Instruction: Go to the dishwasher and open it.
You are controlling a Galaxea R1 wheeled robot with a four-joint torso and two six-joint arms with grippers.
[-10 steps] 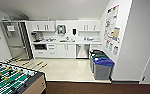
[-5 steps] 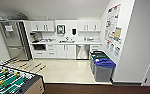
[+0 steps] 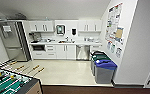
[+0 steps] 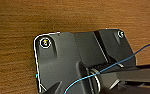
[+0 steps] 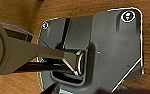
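Below both wrist cameras lies brown wood-grain floor, and both grippers' jaws can be made out only in part, so I cannot tell whether they stand apart or together. Farther out, the head view has slid a little since a second ago: the table-football table (image 3: 8, 81) now fills less of the near left corner, so the camera has moved, not the room. Across the pale floor, the dishwasher (image 3: 82, 52) sits closed under the counter (image 3: 66, 43), just left of the bins (image 3: 103, 68). Judging by this, the approach is only under way.
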